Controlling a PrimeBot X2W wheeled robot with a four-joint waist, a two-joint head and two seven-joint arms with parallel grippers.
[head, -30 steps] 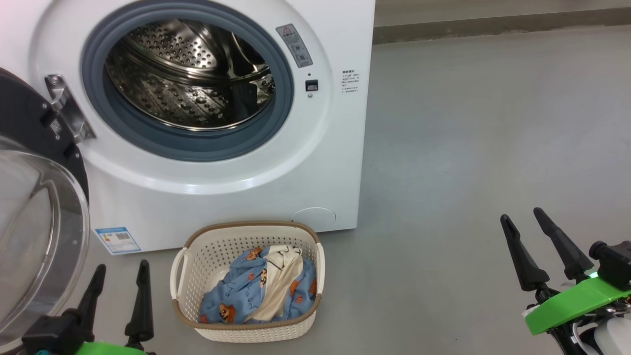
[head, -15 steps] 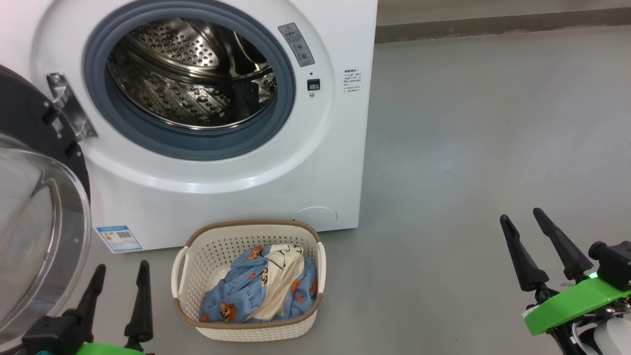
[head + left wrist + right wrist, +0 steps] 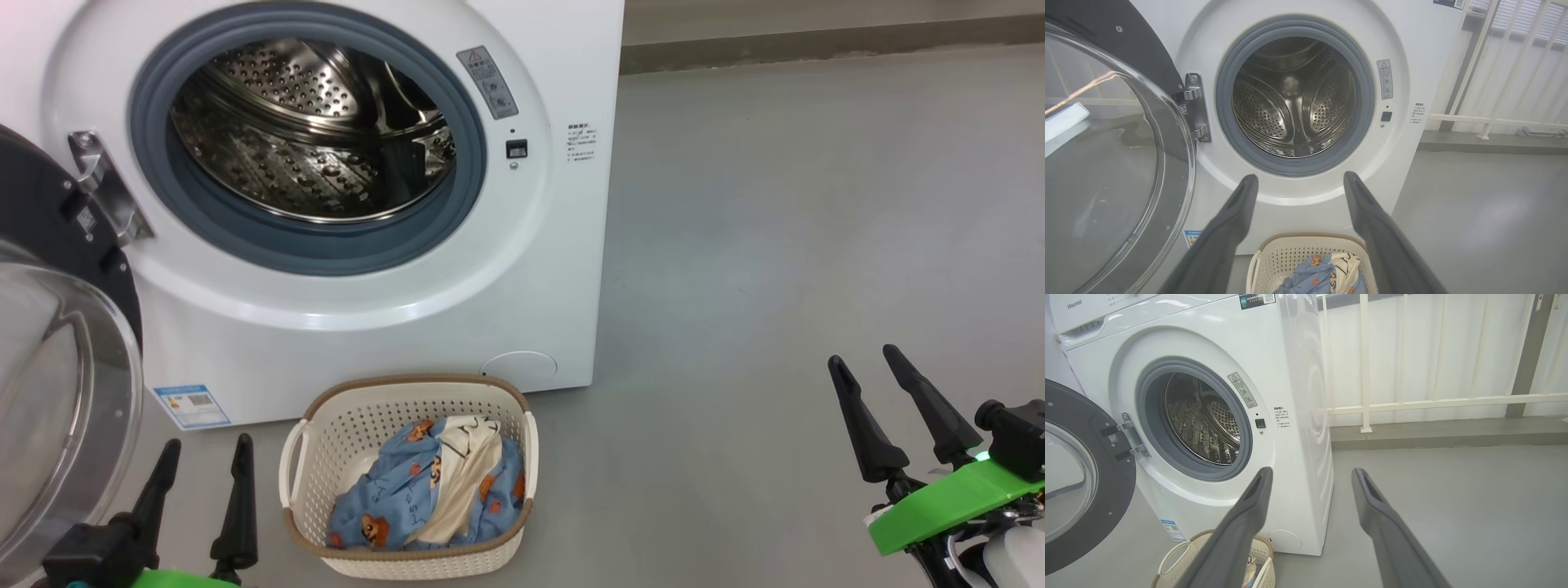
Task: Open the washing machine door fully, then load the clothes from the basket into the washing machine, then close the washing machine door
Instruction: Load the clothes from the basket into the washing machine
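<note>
The washing machine door (image 3: 49,408) hangs wide open at the left edge of the frame, so the first job looks done, and the drum (image 3: 310,139) of the washing machine (image 3: 367,327) at the upper left is bare. The clothes (image 3: 408,498) lie in the basket (image 3: 384,418) on the floor (image 3: 775,245) at the bottom middle, so loading them and shutting the door are left. The left end effector (image 3: 206,445) at the lower left and the right end effector (image 3: 862,356) at the lower right are both spread wide and hold nothing.
</note>
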